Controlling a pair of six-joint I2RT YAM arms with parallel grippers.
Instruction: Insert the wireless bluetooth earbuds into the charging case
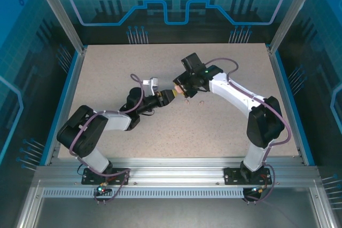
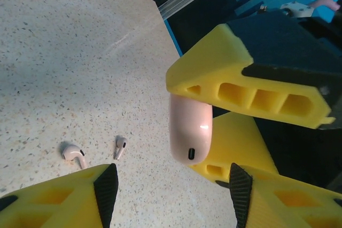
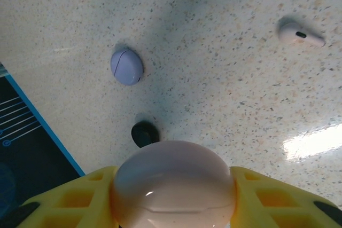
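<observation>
My right gripper [image 3: 173,212] is shut on a pale pink charging case [image 3: 173,182], closed, held above the table by its sides. From the left wrist the same case [image 2: 191,129] hangs between the right gripper's yellow fingers [image 2: 246,89], just beyond my left gripper [image 2: 173,188], which is open and empty. Two pale pink earbuds [image 2: 73,154] [image 2: 120,147] lie loose on the table below. One pink earbud [image 3: 299,34] also appears in the right wrist view. In the top view both grippers meet at mid-table [image 1: 173,93], the earbuds [image 1: 187,100] beside them. Black and lilac earbuds are out of view.
A closed lilac case [image 3: 126,67] and a black case [image 3: 144,133] rest on the speckled table [image 1: 160,62] beyond the held case. The table's blue edge [image 3: 37,126] runs close behind them.
</observation>
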